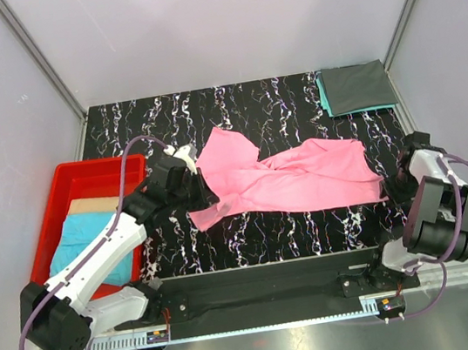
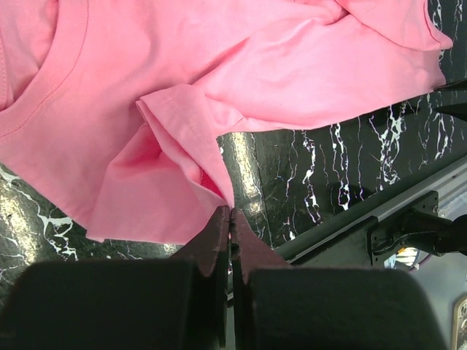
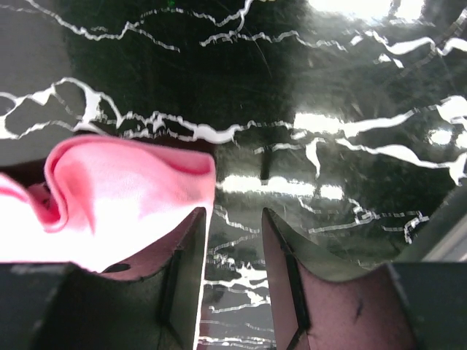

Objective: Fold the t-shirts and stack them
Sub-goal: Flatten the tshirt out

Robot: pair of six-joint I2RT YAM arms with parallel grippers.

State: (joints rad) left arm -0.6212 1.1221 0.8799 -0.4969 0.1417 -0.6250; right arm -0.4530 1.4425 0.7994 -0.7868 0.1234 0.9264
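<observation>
Mid table (image 1: 312, 227): loose t-shirt (image 1: 292, 179); back-R corner: folded t-shirts (image 1: 356, 88); L of table: bin (image 1: 84, 172), cloths (image 1: 84, 234) inside.

Left arm (image 1: 95, 248) jaws pinched shut — right arm (image 1: 438, 215) jaws parted

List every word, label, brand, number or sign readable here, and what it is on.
None can be read. The pink t-shirt, the folded dark grey shirt and the red bin show no print; any marks on the small board at the front rail are too small to read.

Blue shirt (image 1: 72, 239) — partly behind left arm (image 1: 96, 254)
</observation>
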